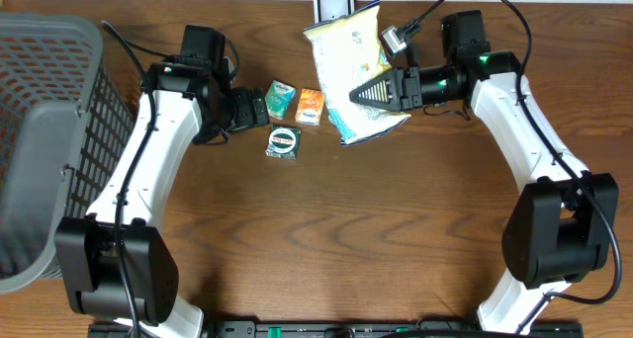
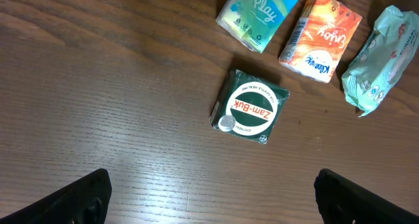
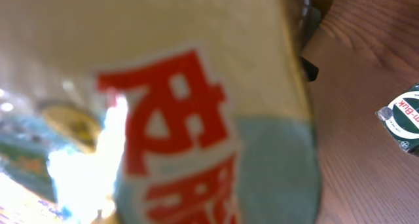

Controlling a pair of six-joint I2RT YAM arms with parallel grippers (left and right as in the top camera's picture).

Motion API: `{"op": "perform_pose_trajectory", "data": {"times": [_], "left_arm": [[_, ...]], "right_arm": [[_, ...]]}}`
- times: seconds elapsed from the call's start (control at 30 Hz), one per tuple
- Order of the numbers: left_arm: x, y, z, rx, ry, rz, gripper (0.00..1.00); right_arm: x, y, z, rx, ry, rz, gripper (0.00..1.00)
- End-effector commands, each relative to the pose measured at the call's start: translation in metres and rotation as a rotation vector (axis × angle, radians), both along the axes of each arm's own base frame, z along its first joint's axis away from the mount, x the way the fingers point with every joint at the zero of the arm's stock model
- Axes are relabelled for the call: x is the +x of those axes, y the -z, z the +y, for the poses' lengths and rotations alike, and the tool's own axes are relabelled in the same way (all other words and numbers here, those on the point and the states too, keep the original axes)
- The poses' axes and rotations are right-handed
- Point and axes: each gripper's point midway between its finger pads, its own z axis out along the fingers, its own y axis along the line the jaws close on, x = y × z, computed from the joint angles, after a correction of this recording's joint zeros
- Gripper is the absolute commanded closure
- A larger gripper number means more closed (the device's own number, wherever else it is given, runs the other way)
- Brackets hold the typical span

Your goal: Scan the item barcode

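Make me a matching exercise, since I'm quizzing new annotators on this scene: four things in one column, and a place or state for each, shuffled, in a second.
Column one:
1. snack bag
2. Zam-Buk box
3. orange tissue pack
4. grey basket

Column two:
A. at the table's left edge
B. lying just right of the green tissue pack
C. gripped by the right gripper
D. dark green, nearer the robot than the tissue packs

Pairs: 1-C, 2-D, 3-B, 4-A.
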Motion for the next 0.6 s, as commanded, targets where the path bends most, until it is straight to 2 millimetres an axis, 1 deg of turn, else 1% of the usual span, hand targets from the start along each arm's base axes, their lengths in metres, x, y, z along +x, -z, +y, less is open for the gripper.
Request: {"op": "perform_pose_trajectory", "data": {"times": [0.0, 0.2, 0.57], "left_arm": [[0.0026, -0.0019, 0.0025, 0.012, 0.003, -0.007, 0.02], [0.0026, -0.0019, 0.0025, 0.012, 0.003, -0.007, 0.02], [0.0026, -0.0019, 0.0025, 0.012, 0.003, -0.007, 0.02]], "right_arm": [[-0.0082, -0.0192, 0.0057, 0.062, -0.045, -0.024, 0.94], [-0.0116, -0.0192, 0.0109, 0.064, -0.06, -0.038, 0.94], [-0.0096, -0.0184, 0.0117, 0.059, -0.057, -0.06, 0.94]]}}
